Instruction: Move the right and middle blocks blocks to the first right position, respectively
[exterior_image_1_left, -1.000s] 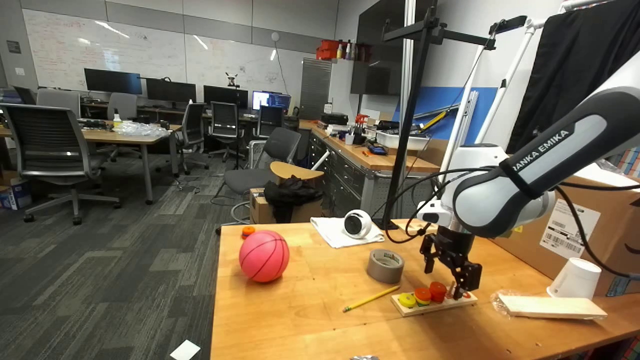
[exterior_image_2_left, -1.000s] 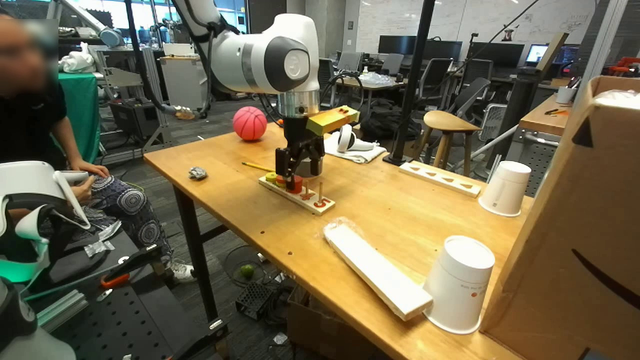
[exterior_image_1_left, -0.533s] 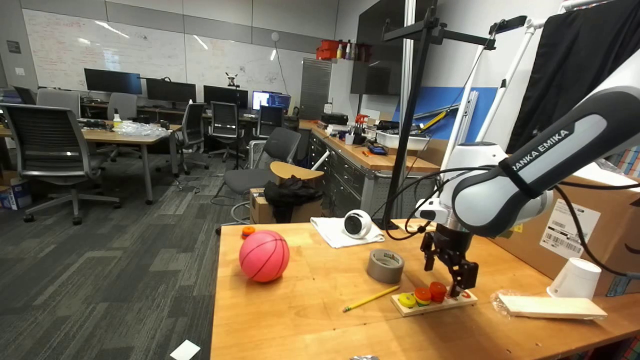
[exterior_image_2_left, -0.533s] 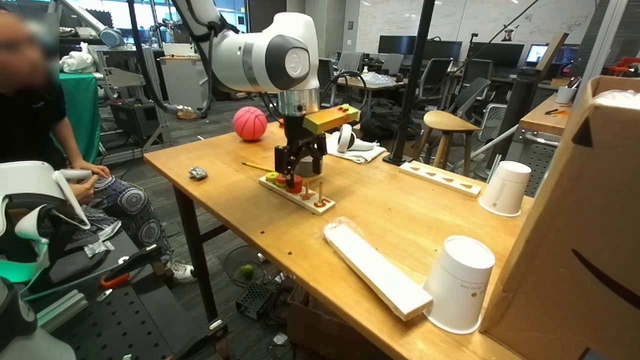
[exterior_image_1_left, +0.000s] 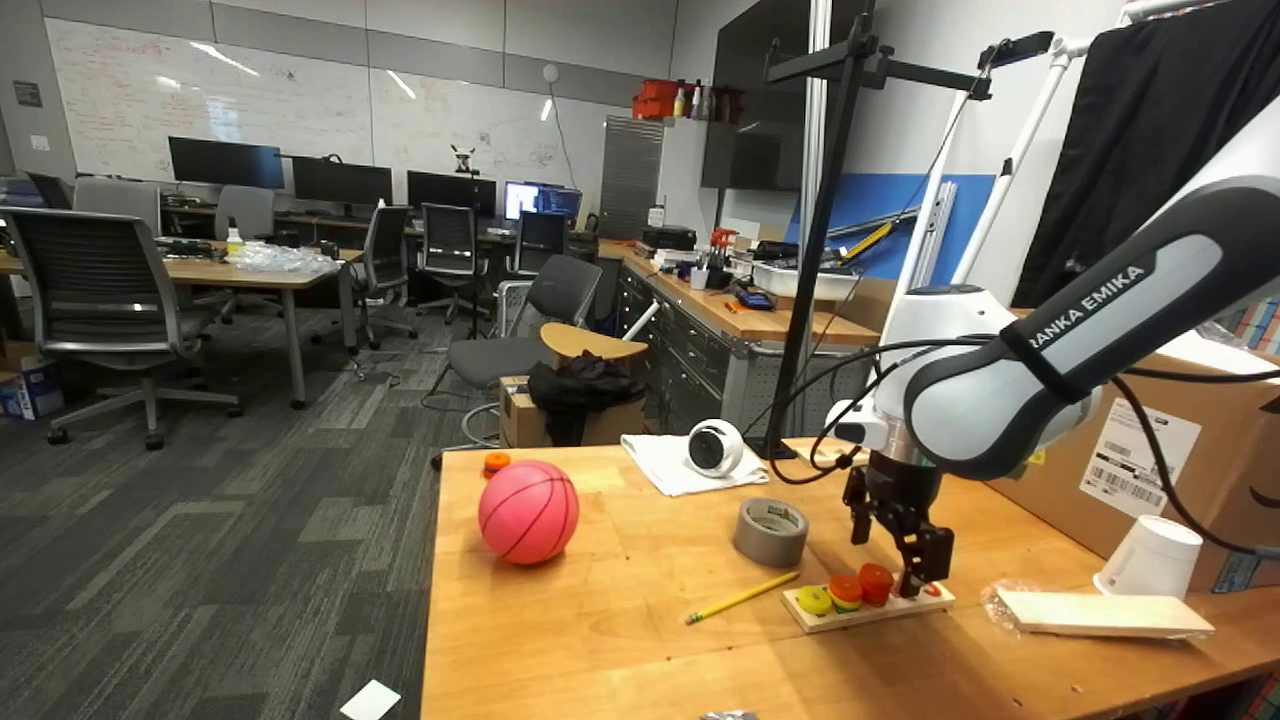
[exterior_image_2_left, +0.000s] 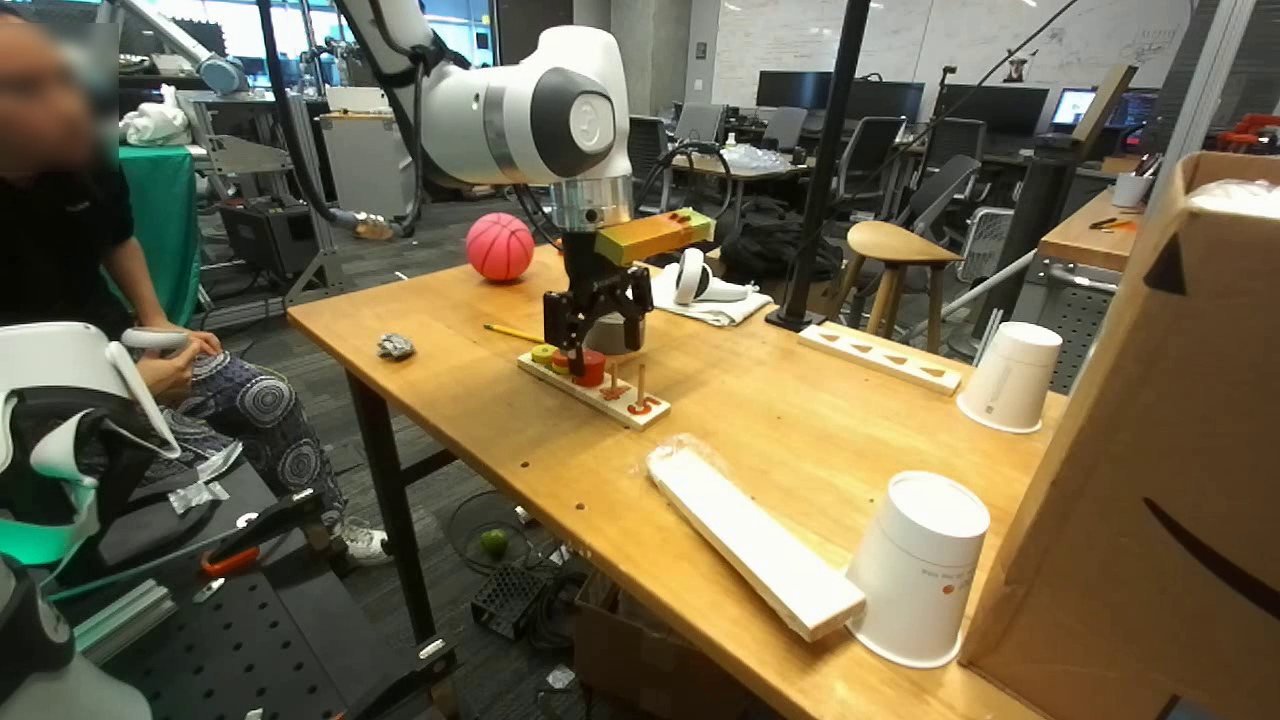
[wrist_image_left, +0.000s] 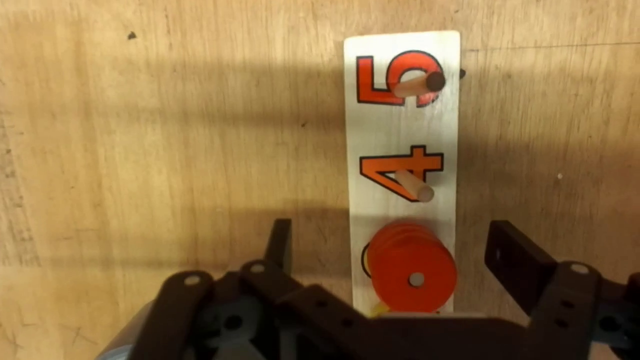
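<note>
Gripper (wrist_image_left: 387, 230) stands spread wide, holding nothing, its jaws apart from the red stack (wrist_image_left: 410, 261) on both sides. You will find that stack on the numbered board (wrist_image_left: 400, 126), between the orange-topped stack (exterior_image_1_left: 845, 588) and the bare peg marked 4 (wrist_image_left: 414, 185). Expect it light, rigid and fairly smooth, its layers liable to separate; take hold low, across opposite edges, so the bottom layer comes too.

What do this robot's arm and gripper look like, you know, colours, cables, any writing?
The arm is rounded and white with dark grey sections, white lettering ending in "EMIKA", and a black strap. Black cables run beside it. A silver metal collar sits above the gripper, which is black with angular, jointed jaws. A boxy yellow-and-orange piece juts out nearby.
</note>
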